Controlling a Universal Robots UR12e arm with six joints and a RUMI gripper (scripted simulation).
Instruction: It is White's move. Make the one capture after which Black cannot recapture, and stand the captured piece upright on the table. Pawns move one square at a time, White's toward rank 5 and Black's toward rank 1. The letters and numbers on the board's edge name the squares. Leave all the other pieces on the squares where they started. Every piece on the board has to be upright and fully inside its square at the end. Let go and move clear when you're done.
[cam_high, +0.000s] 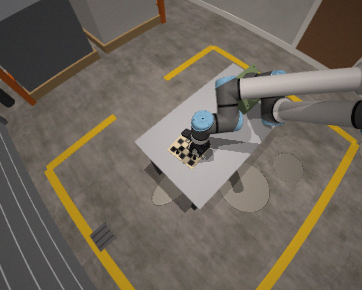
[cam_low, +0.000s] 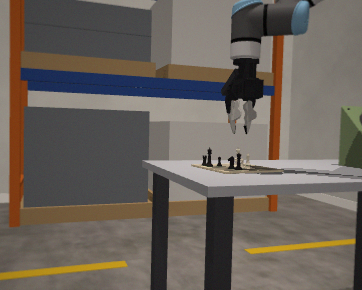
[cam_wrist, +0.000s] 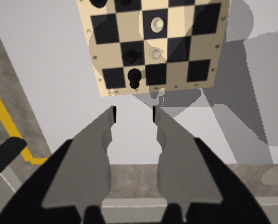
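Note:
A small chessboard (cam_high: 186, 151) lies on the grey table (cam_high: 200, 150). In the wrist view the board (cam_wrist: 155, 45) shows two white pieces (cam_wrist: 158, 23) (cam_wrist: 156, 52) and black pieces (cam_wrist: 134, 76) (cam_wrist: 131, 54) near its lower edge. From the side, a tall black piece (cam_low: 209, 157) and a white piece (cam_low: 238, 152) stand among several others. My gripper (cam_low: 239, 131) hangs well above the board, pointing down. Its fingers are narrowed to a small gap, with nothing between them.
Orange and blue shelving (cam_low: 75, 80) with grey boxes stands behind the table. A green block (cam_low: 351, 135) sits on the table's far right. Yellow floor lines (cam_high: 75, 150) ring the table.

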